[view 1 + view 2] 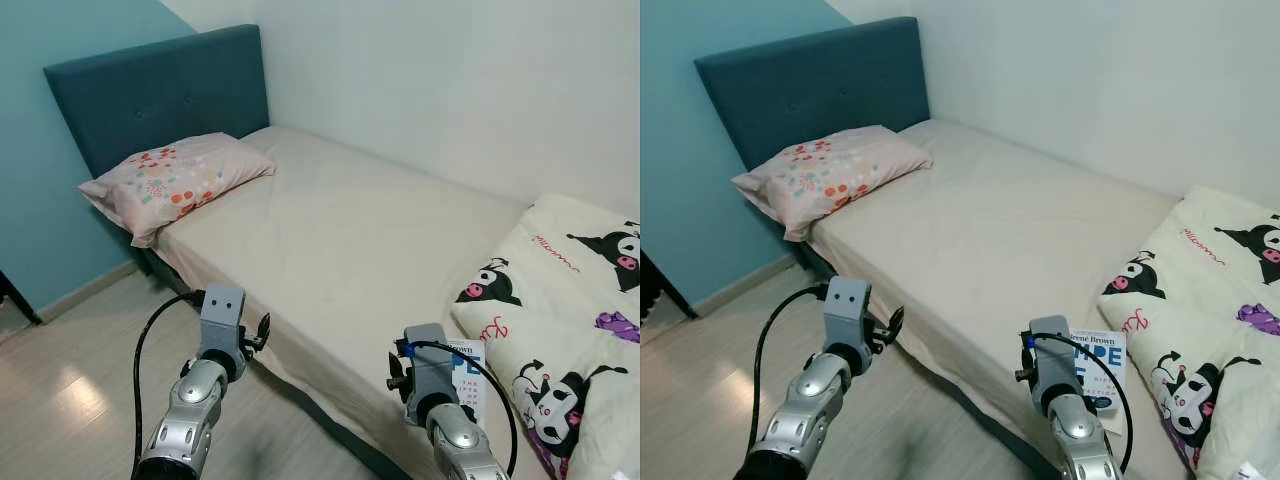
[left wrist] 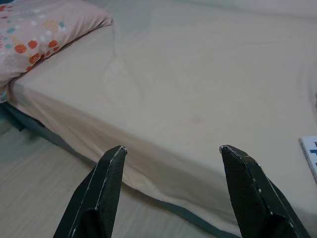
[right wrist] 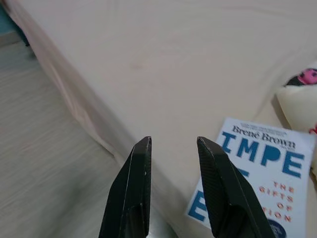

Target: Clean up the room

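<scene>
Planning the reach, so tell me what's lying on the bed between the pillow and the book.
Nothing: between the pillow and the book there is bare cream sheet, seen in both eye views.

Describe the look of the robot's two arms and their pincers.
Both arms are silver metal, jointed, each ending in a grey boxy wrist block. A black cable loops along each arm. The left pincer and the right pincer each have two long, black, tapered fingers. The right wrist carries a small blue fitting.
</scene>
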### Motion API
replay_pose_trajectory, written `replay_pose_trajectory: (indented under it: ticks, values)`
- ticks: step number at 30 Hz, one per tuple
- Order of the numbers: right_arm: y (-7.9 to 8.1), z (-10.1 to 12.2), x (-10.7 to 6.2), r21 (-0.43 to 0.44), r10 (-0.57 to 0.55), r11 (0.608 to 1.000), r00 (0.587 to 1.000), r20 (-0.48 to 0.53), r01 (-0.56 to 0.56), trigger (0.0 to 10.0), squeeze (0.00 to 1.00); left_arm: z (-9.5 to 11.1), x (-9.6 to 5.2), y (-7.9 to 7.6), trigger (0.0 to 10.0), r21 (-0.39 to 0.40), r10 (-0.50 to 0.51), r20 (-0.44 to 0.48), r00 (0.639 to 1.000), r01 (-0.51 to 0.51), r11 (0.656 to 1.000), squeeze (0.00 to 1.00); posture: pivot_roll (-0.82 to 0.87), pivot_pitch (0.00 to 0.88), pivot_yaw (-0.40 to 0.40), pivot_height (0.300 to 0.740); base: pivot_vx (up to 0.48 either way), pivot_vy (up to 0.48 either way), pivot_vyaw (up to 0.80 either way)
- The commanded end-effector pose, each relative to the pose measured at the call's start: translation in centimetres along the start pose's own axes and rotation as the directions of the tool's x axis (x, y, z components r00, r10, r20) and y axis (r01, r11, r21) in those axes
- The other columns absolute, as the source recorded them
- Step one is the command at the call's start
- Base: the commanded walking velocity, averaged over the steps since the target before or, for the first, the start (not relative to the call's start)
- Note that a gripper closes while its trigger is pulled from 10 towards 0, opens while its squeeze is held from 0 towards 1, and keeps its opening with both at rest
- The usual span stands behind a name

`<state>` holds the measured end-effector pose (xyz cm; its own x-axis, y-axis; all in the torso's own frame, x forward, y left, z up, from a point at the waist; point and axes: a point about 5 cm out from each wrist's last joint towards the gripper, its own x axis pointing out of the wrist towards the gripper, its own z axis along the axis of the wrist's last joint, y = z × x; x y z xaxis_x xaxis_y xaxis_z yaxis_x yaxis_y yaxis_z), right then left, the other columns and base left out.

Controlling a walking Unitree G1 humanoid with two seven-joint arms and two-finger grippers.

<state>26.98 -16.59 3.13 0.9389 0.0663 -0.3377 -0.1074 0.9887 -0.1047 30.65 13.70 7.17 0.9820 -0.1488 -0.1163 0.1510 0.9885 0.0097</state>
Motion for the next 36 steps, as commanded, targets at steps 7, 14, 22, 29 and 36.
replay_pose_trajectory:
  ticks: [7,14,22,29,36]
  values:
    - [-0.5,-0.4,0.5,0.115,-0.012,0.993,0.999,-0.030,0.015,10.0,0.00,0.1,-0.4,0.7,10.0,0.012,0.030,0.021,0.999,-0.031,0.999,0.00,0.02,0.010,0.026,0.715,0.000,0.000,0.00]
    - [-0.2,-0.2,1.4,0.161,0.001,0.987,0.999,-0.041,0.006,10.0,0.00,-0.1,-1.2,0.8,10.0,0.014,0.023,0.021,1.000,-0.023,1.000,0.00,0.04,0.042,0.017,0.690,0.000,0.000,0.00]
    - [0.2,0.1,1.7,0.152,0.018,0.988,0.999,-0.036,-0.012,10.0,0.00,-0.3,-1.6,1.1,10.0,0.021,0.033,0.014,0.999,-0.033,0.999,0.00,0.04,0.049,0.016,0.660,0.000,0.000,0.00]
    - [-0.1,0.1,1.9,0.155,0.008,0.988,0.999,-0.033,-0.003,10.0,0.00,-0.1,-1.6,0.8,10.0,0.021,0.025,0.016,1.000,-0.025,0.999,0.00,0.04,0.052,0.019,0.625,0.000,0.000,0.00]
    - [-0.3,0.1,1.9,0.154,0.001,0.988,0.999,-0.034,0.004,10.0,0.00,0.0,-1.6,0.5,10.0,0.022,0.016,0.019,1.000,-0.016,1.000,0.00,0.04,0.057,0.019,0.595,0.000,0.000,0.00]
